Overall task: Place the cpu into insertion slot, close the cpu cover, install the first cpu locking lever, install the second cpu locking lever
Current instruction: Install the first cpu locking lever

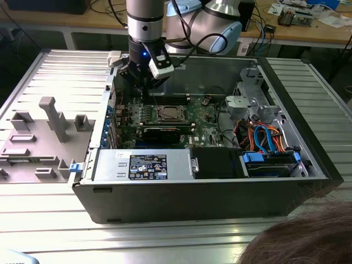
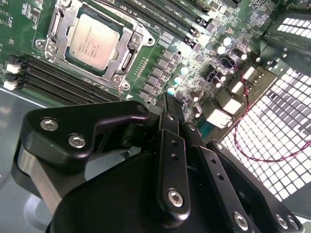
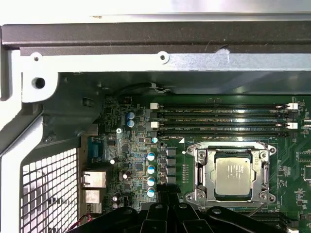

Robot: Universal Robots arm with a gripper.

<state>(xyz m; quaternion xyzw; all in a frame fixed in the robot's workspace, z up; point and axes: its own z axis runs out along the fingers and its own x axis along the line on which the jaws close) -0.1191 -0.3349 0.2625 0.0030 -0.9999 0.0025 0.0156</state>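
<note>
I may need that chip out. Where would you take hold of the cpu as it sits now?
The cpu offers only its flat top, from straight above: the cpu cover lies over its edges, so a side pinch looks blocked.

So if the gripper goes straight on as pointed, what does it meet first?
The gripper likely meets the motherboard at the small grey components beside the cpu cover, not the cpu; depth is unclear.

Dull, finely brushed silver-grey metal on the cpu (image 3: 233, 175); brighter bare steel on the cpu cover (image 3: 200, 167) framing it. Glossy green lacquer over the motherboard (image 3: 296, 150). Smooth matt black on the gripper (image 2: 170, 104), with shiny screw heads. Ribbed matt aluminium across the table (image 1: 44, 220).
</note>
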